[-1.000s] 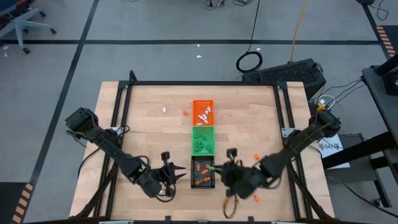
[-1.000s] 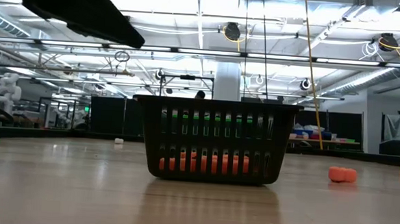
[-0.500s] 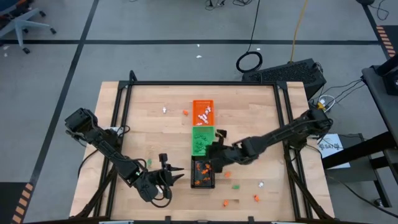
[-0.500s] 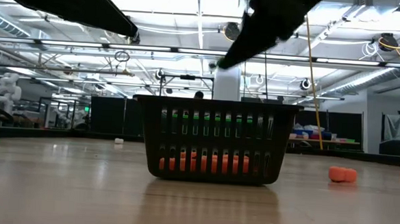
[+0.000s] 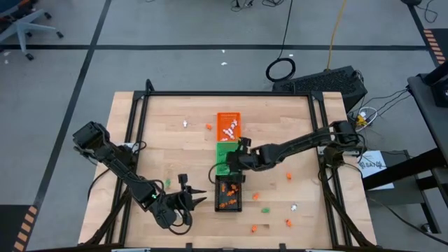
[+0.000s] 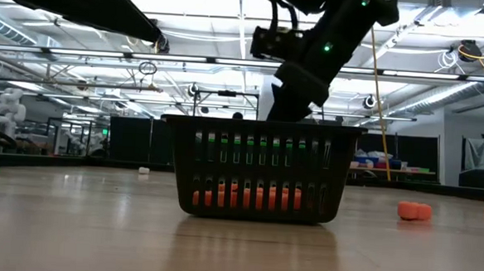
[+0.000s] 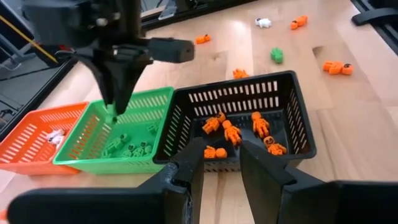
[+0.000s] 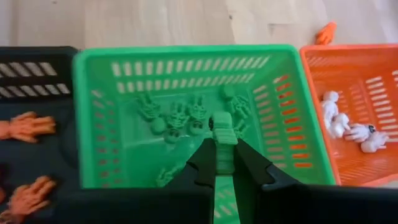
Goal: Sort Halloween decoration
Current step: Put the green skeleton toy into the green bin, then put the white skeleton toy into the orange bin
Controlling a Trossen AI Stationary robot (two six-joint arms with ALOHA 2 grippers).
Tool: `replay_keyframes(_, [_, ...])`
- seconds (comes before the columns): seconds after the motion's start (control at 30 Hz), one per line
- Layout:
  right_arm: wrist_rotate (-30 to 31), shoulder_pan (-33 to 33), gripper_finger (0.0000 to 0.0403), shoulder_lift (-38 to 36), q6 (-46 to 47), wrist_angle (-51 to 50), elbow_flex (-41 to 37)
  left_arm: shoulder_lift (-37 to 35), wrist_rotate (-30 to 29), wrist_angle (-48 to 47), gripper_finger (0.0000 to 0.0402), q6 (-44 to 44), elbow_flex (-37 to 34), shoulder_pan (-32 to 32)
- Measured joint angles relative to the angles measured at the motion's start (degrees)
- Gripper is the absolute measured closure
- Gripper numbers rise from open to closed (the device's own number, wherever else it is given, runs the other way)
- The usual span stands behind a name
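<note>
Three small trays stand in a row: orange (image 5: 228, 127), green (image 5: 227, 157) and black (image 5: 228, 194). White trinkets lie in the orange tray, green ones (image 8: 180, 115) in the green tray, orange ones (image 7: 231, 132) in the black tray. My right gripper (image 8: 222, 148) hangs over the green tray (image 8: 99, 124), shut on a green trinket (image 8: 222, 129); the high view places it about the tray's middle. My left gripper (image 7: 221, 168) waits part open, well above the table, just left of the black tray (image 7: 286, 115), and touches nothing. My right gripper pinches a single green trinket (image 8: 222, 138) between its two fingertips (image 8: 206, 158). The fingers point down into the green tray from above. The trinket is lifted clear, above the green pieces lying on the tray floor.
Loose trinkets lie on the table right of the black tray: orange (image 5: 288, 176), orange (image 5: 255, 197), green (image 5: 266, 208), white (image 5: 294, 207), orange (image 5: 288, 222), orange (image 5: 253, 228). Others lie left of the trays: white (image 5: 185, 124), orange (image 5: 208, 127), green (image 5: 166, 183).
My right gripper has swept from beside the black tray's right edge, toward the far-left, and now hangs over the green tray.
</note>
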Motion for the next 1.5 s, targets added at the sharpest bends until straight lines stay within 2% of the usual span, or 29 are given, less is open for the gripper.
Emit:
replay_keyframes(0.3, [-0.07, -1.94, 0.0382, 0.0, 1.95, 0.11, 0.0, 0.0, 0.0, 0.17, 0.0299, -0.02, 0.02, -0.6])
replay_keyframes(0.57, [0.03, -1.85, 0.028, 0.0, 4.78, -0.02, 0.0, 0.0, 0.02, 0.14, 0.0299, -0.82, 0.02, -0.66])
replay_keyframes(0.73, [0.4, -0.12, 0.0247, -1.15, 5.23, 0.12, -0.02, -1.97, -0.06, -0.02, 0.0299, 6.39, 0.02, -2.45])
replay_keyframes(0.93, [5.35, 6.57, 0.0244, -6.16, 4.47, 5.43, -0.02, -8.39, 0.47, -1.17, 0.0299, 13.8, 0.05, -4.24])
replay_keyframes(1.03, [6.52, 11.22, 0.0244, -7.63, 4.3, 8.34, 0.02, -12.4, 0.96, -5.7, 0.0299, 14.45, 0.07, -4.4])
replay_keyframes(1.13, [7.41, 15.58, 0.0244, -7.87, 4.29, 9.37, 0.02, -16.81, 1.07, -11.62, 0.0299, 13.64, 0.07, -4.33])
replay_keyframes(1.27, [12.55, 20.97, 0.0244, -7.65, 4.63, 8.63, 0.02, -22.18, 1.29, -16.23, 0.0299, 12.03, 0.07, -2.8])
replay_keyframes(1.4, [18.49, 25.25, 0.0244, -7.52, 6.14, 8.66, 0.0, -26.34, 1.86, -22.3, 0.0299, 9.1, 0.09, 0.83])
replay_keyframes(1.5, [22.67, 27.77, 0.0244, -7.52, 7.7, 8.72, 0.0, -28.53, 0.2, -30.0, 0.0299, 2.73, 0.09, 4.87])
